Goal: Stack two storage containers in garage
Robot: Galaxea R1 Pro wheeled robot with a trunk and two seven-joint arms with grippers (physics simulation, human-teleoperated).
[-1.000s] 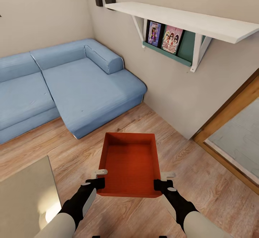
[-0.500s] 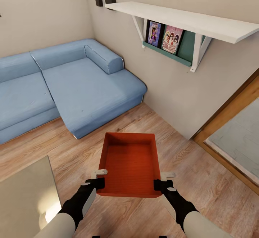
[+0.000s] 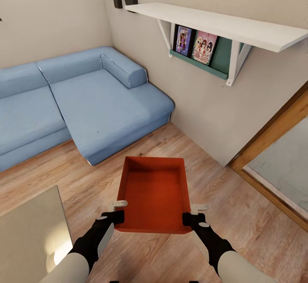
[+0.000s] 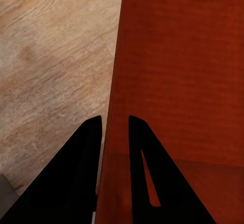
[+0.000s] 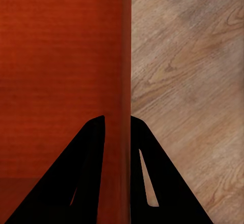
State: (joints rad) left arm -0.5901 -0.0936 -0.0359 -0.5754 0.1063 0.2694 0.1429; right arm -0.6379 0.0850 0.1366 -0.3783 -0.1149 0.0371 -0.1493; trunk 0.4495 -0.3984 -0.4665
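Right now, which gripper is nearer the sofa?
Left. The left gripper clamps the bin's wall on the sofa's side; the right gripper clamps the opposite wall, farther away.

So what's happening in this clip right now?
The robot is in the living room holding one orange-red storage container above the wood floor, left gripper and right gripper each clamped over a side wall near its closer end. A blue sofa lies ahead and a glass door to the right.
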